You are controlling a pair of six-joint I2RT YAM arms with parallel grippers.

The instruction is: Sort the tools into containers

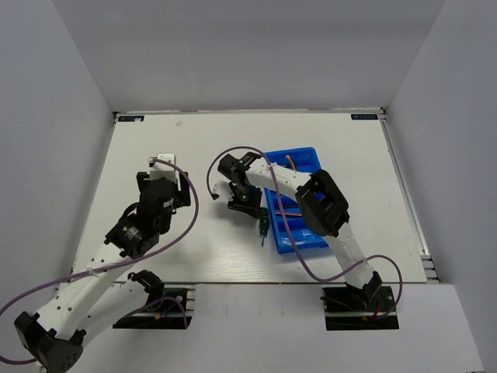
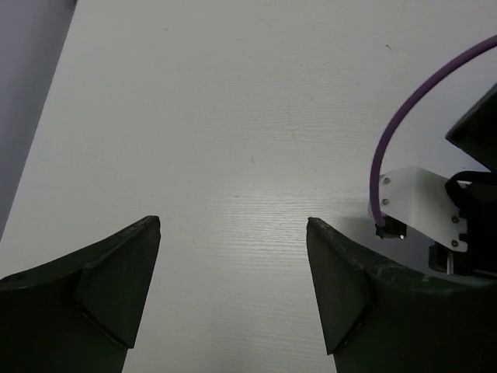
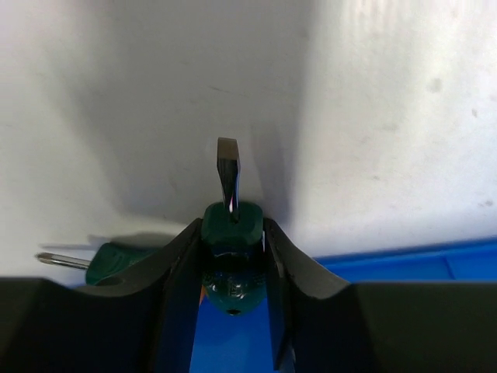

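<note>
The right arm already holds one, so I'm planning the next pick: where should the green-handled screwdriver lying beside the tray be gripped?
Probably by the thick green handle of the green-handled screwdriver, not its thin shaft. It lies flat on the table, close along the blue tray, so come straight down from above, closing across the handle.

We look down on the whole table (image 1: 155, 148) from above and behind the arm bases (image 1: 361, 299). Our left wrist camera sits close behind the left gripper (image 2: 233, 225), facing the table ahead of it. Our right wrist camera hugs the right gripper (image 3: 231, 229), which clamps a green tool (image 3: 230, 217). The blue tray (image 3: 404, 260) beneath it shows overhead too.
</note>
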